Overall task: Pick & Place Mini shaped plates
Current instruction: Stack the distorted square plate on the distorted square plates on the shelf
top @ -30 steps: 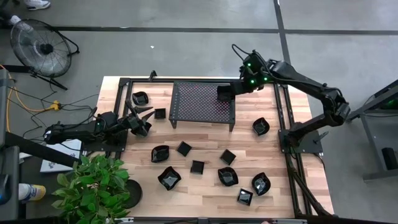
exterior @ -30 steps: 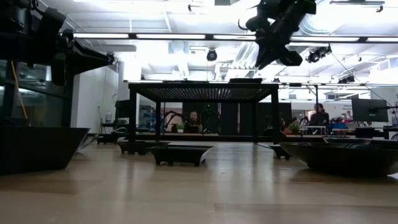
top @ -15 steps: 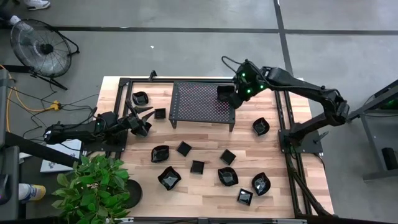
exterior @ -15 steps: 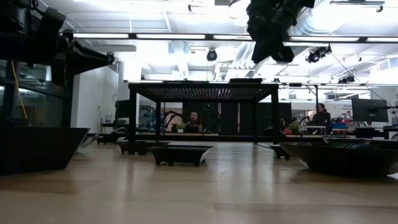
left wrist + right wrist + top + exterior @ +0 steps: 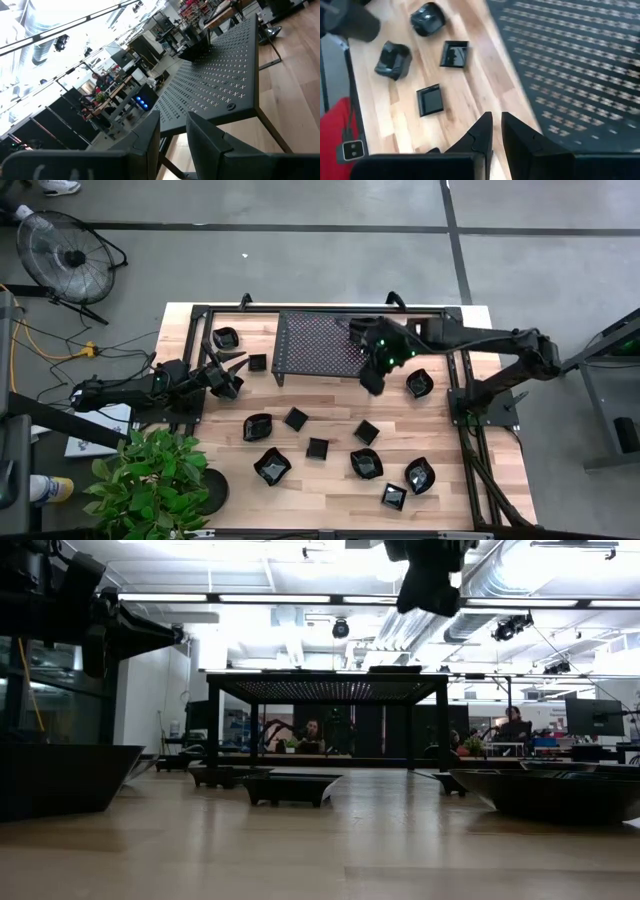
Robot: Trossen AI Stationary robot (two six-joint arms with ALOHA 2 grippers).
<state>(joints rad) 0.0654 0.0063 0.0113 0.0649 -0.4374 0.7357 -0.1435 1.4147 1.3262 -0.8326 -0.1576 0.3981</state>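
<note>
Several mini shaped plates, small glossy black dishes point(image 5: 317, 448), lie scattered on the wooden table. One square plate point(image 5: 357, 329) rests flat on top of the black perforated rack point(image 5: 320, 345), near its right end; it also shows in the left wrist view point(image 5: 197, 50). My right gripper point(image 5: 372, 383) hangs high over the rack's near right corner, tipped downward, its fingers point(image 5: 485, 131) nearly together with nothing between them. My left gripper point(image 5: 238, 372) waits at the table's left side, pointing level at the rack, with a narrow empty gap point(image 5: 172, 135).
The rack stands on thin legs point(image 5: 214, 735) at the table's far middle. Black frame rails point(image 5: 462, 380) run along the table's sides. A potted plant point(image 5: 155, 475) stands at the near left corner. Bare wood point(image 5: 330, 405) lies between the rack and the plates.
My right gripper has swung from beside the plate at the rack's far right end toward the table's near edge, rolling as it went, and now hangs over the rack's near right corner. The plate has stayed on the rack.
</note>
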